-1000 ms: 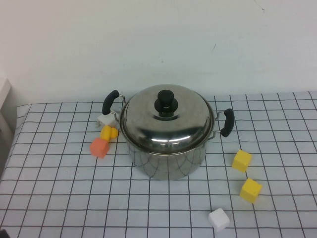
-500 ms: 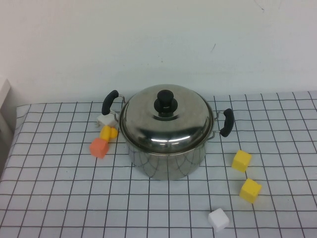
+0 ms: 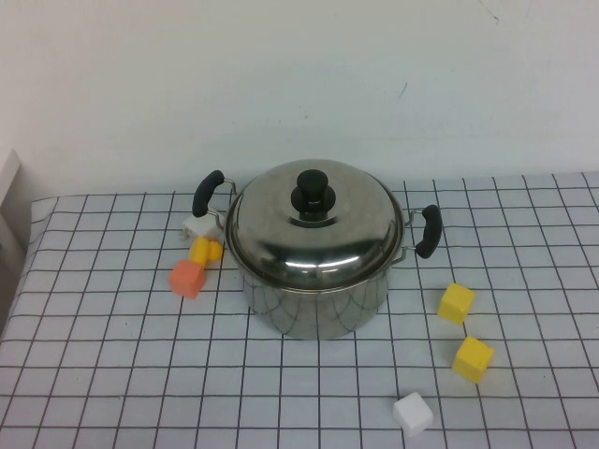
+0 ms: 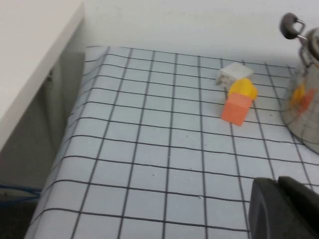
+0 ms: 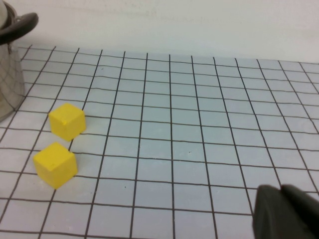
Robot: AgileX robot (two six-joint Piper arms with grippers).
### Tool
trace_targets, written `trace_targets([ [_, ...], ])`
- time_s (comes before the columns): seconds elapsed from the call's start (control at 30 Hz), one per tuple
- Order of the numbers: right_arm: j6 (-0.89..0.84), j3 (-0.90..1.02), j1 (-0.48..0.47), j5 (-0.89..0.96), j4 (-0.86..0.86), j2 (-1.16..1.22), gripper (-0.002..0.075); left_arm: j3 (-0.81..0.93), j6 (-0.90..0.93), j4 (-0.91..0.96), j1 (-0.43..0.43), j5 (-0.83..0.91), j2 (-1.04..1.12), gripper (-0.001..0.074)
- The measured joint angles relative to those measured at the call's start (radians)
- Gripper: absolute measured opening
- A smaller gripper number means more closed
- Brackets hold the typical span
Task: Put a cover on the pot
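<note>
The pot (image 3: 316,285) stands upright mid-tabletop (image 3: 112,374), its lid (image 3: 314,229) on, knob up. Its handles run on a line from far left to nearer right. Each gripper is out of the high view; the left gripper (image 4: 286,209) and right gripper (image 5: 286,214) show only as dark edges low over the tabletop, both shut and empty.

The counter (image 3: 112,374), covered in a white cloth with a black grid, carries the pot (image 3: 318,290) near its middle. Just left of the pot sit a white cube (image 3: 199,225), a yellow block (image 3: 205,250) and an orange cube (image 3: 187,278), clustered together. To the pot's right lie two yellow cubes (image 3: 456,303) (image 3: 474,358), with another white cube (image 3: 413,413) nearer the front edge.
</note>
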Motion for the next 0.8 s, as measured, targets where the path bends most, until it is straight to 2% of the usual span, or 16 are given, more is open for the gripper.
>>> trace_targets([
  [0.23, 0.002, 0.0, 0.0, 0.0, 0.0, 0.0, 0.0009, 0.0, 0.001, 0.0, -0.084, 0.0, 0.0, -0.0001],
  [0.8, 0.002, 0.0, 0.0, 0.0, 0.0, 0.0, 0.0009, 0.0, 0.072, -0.028, -0.088, 0.0, 0.0, -0.0001],
])
